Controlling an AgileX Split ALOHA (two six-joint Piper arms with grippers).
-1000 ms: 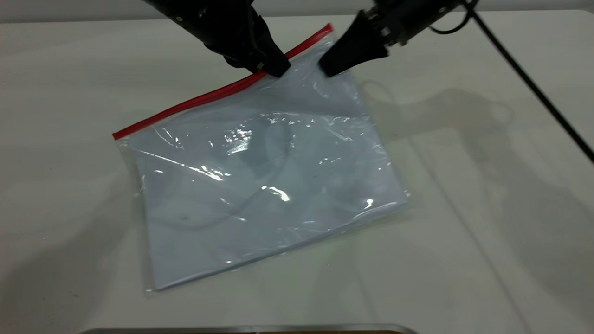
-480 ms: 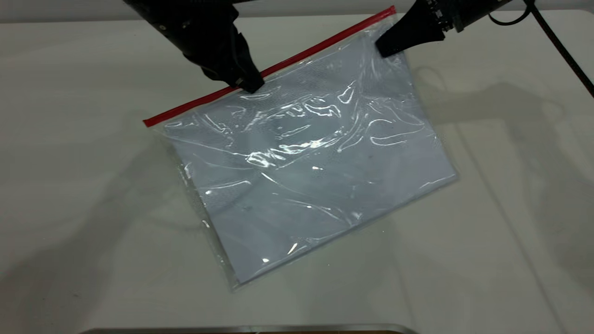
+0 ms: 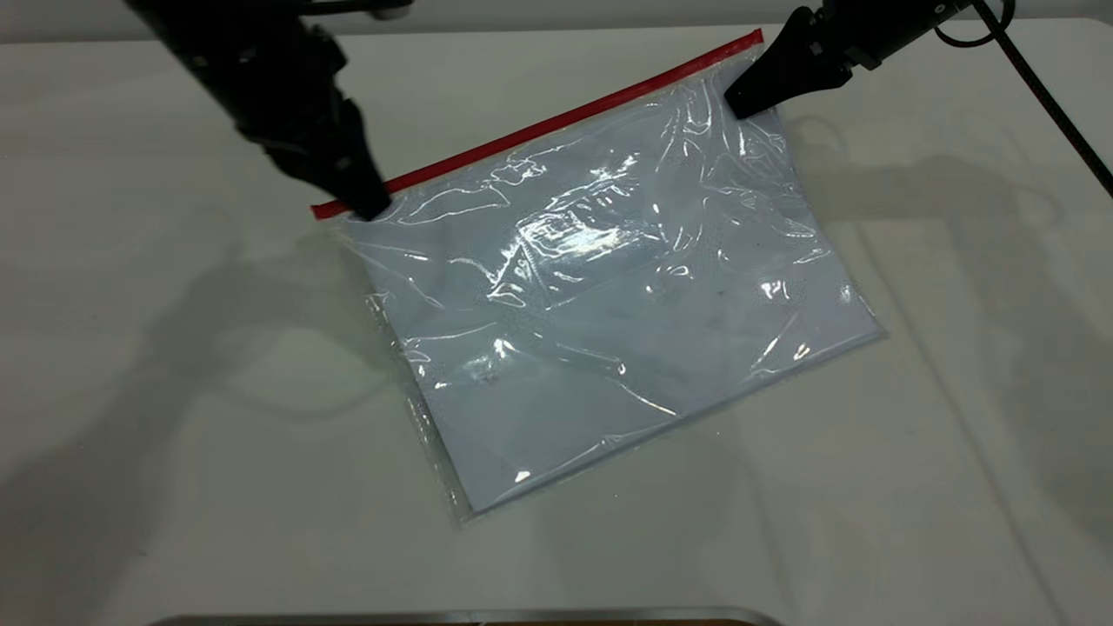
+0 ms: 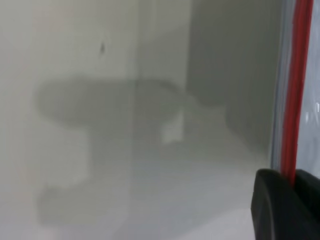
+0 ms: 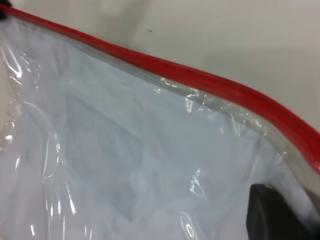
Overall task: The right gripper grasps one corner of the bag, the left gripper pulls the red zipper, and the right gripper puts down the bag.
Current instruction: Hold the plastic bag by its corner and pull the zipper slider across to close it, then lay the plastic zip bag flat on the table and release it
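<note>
The bag (image 3: 609,296) lies on the desk (image 3: 130,391), its near corner pointing toward the exterior camera and its body running away and up to the far edge, where the red zipper (image 3: 556,122) forms the long axis that matters here: a straight line slanting from the bag's left far corner up to its right far corner. At the left end of that line sits the left tool (image 3: 369,202), its tips pinching the strip; the left wrist view shows the red zipper (image 4: 295,85) passing between the two dark fingers (image 4: 272,200), so I judge them clamped on the zipper at or near the slider, though the slider itself is hidden. Farther off, at the opposite end, the right tool (image 3: 739,104) pinches the bag's right far corner just below the strip, its tips together on the plastic; in its wrist view one finger (image 5: 270,215) rests against the film beside the red zipper (image 5: 200,80). The pull appears to have reached the strip's left end, so the next move likely falls to the right tool: lowering and releasing its corner.
</note>
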